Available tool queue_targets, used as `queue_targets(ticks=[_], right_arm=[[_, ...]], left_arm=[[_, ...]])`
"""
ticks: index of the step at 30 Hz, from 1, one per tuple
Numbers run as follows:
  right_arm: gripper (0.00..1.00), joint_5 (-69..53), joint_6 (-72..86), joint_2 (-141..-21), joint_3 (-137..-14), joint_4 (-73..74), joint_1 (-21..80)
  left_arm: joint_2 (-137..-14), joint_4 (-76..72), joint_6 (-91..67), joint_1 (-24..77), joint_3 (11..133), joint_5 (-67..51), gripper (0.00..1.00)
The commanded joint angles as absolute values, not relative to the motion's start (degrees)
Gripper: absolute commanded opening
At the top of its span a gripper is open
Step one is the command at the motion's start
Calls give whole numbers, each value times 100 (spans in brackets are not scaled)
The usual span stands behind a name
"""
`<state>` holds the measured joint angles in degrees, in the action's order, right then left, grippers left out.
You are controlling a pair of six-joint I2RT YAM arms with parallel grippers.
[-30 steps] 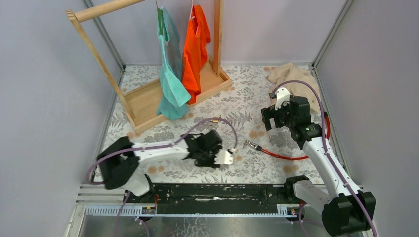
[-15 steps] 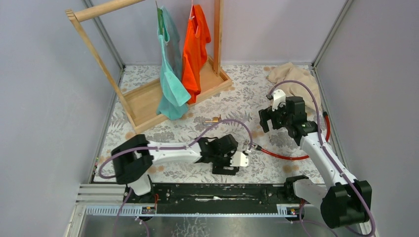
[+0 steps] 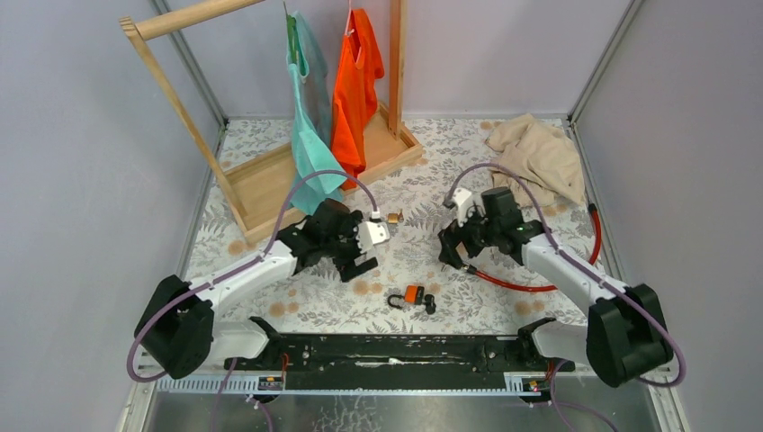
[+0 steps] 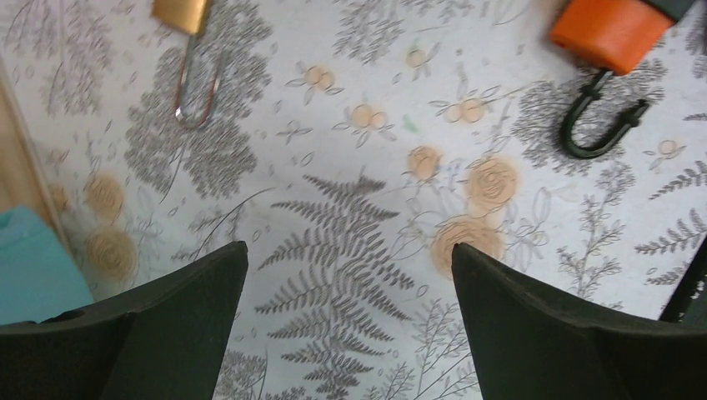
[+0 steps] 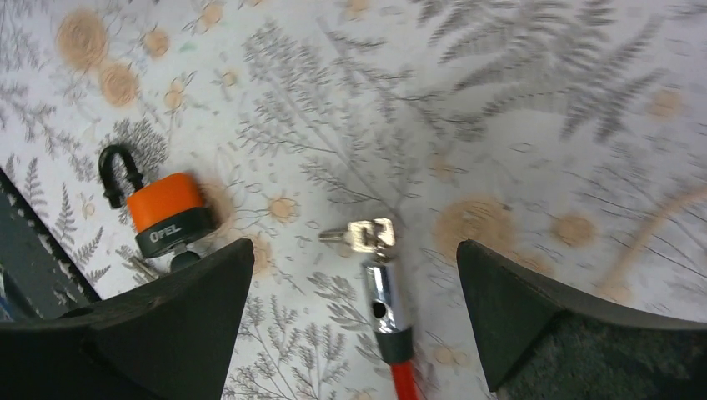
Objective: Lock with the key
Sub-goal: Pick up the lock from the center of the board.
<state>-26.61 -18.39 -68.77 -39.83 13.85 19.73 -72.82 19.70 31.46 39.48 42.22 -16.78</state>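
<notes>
Left claw (image 4: pixel 348 267): spread wide, empty.
Right claw (image 5: pixel 354 250): spread wide, empty.
Padlock (image 5: pixel 164 212): orange, lower left of right wrist view, on tabletop (image 5: pixel 517 100); base in plain view.
Key (image 5: pixel 364 235): frame centre, just beside cable (image 5: pixel 385 307) tip; blade blurred.

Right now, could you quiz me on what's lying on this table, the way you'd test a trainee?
1. True or false: the right gripper is holding the key.
2. What colour is the body of the padlock with the black shackle? A blue, B orange, C green.
3. Fill in: the key lies at the metal end of a ___ cable.

Key: 1 false, its fingers are open above the key. 2 B. 3 red.
</notes>
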Motion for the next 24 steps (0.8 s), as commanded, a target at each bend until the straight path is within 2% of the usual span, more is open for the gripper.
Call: queue_targets(ticks=[1, 10, 24], right_arm=[[99, -2764, -2076, -7334, -4122, 1366, 2709], [99, -2171, -2104, -7896, -4257, 1549, 4203], [100, -1243, -2159, -8529, -4287, 1373, 5280]], left_arm=[[-7073, 1726, 3179, 3407, 4131, -2220, 100], [-6949, 1714, 3061, 3015, 4254, -2135, 100], [-6766, 1617, 2888, 2623, 4233, -2221, 100]])
